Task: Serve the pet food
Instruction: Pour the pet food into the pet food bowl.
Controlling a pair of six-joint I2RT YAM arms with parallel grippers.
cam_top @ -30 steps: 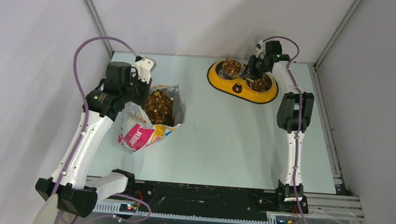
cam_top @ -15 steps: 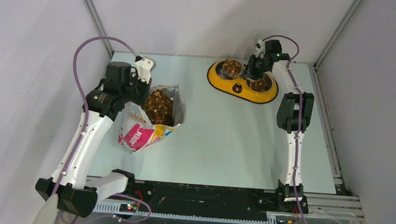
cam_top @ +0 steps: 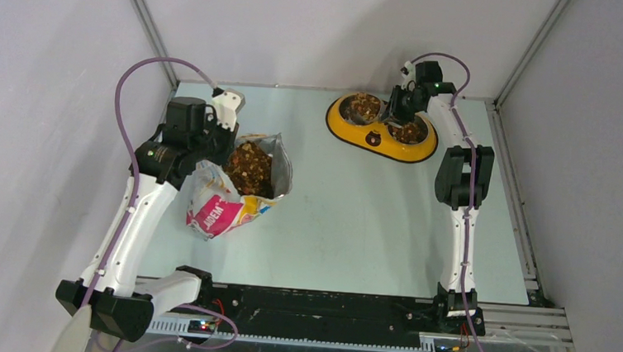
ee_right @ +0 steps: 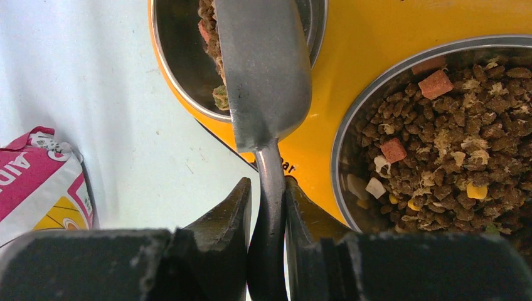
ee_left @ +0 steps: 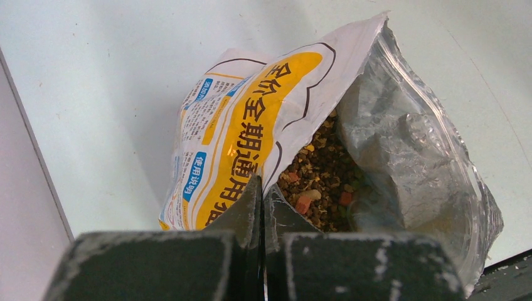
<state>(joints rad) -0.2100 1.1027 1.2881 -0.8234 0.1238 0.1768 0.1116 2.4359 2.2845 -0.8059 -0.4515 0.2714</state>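
Since a second ago the right arm's wrist has drawn slightly back toward 12 o'clock over the feeder; the left arm and the bag have not shifted.

At about 9 o'clock on the table (cam_top: 355, 220), the left gripper (ee_left: 262, 188) is clenched on the near rim of the bag (cam_top: 223, 207), and the pinched strip is hidden between its fingers. The bag's mouth gapes, showing pet food (ee_left: 317, 182) against the silver lining. Its lower part is cut off in the left wrist view.

Open table lies between the bag and the feeder, from the centre out to 5 o'clock.

At 1 o'clock the yellow feeder (cam_top: 377, 137) sits close to the far edge, with pet food in both steel bowls. The right gripper (ee_right: 268, 188) grasps the grey scoop (ee_right: 263, 69) by its handle. The scoop points to 12 o'clock in the right wrist view, over the rim of one bowl. Only its underside shows, so its contents cannot be told. From above, the gripper hides part of the scoop and of the middle of the feeder. The right wall stands near that arm.
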